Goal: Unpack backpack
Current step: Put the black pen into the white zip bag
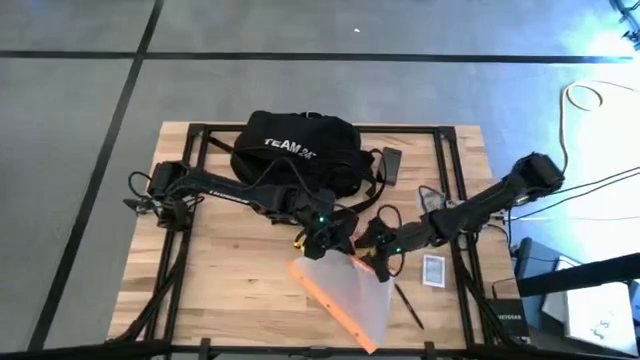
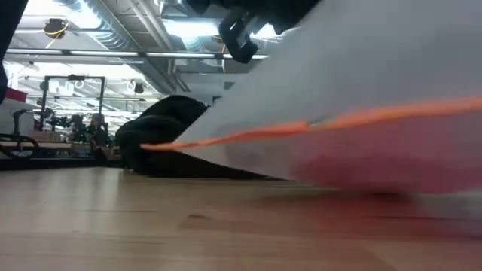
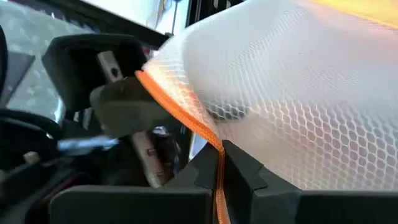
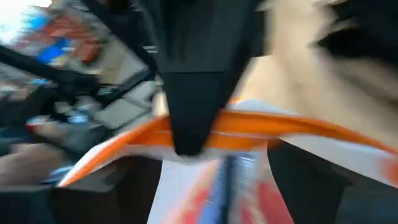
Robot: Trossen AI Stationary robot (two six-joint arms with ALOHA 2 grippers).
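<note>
- L gripper (image 1: 322,238) sits mid-table, just in front of the backpack. Wrist view shows its fingers (image 3: 245,169) pinched nearly closed on the orange trim of the mesh pouch (image 1: 345,295), w/ the trim running right down thru the narrow gap
- R gripper (image 1: 378,247) is right beside it, also at the pouch's upper edge. Its wrist cam is smeared, but the dark finger (image 4: 196,93) across the orange band is the L gripper's; its own fingers are well apart, wide gap visible
- both claws meet at the same end of the pouch, nearly touching each other
- pouch: translucent white netting w/ orange edging, hangs from the L gripper and slopes toward the near table edge. Low view has it filling most of the frame, lifted at one end
- inside the pouch: something reddish/pink shows thru the mesh in the low & R wrist views, can't tell what it is
- loose on the wooden table (image 1: 215,290), R of the pouch: a small card (image 1: 433,270) and a dark pen (image 1: 408,305), apart from each other
- backpack (image 1: 295,150): black, white "TEAM 24.." lettering on top, slumped at the far middle of the table behind both arms, straps trailing to its R. Can't tell if it's open or what's still in it
- small dark flat item (image 1: 391,164) lies just R of the backpack
</note>
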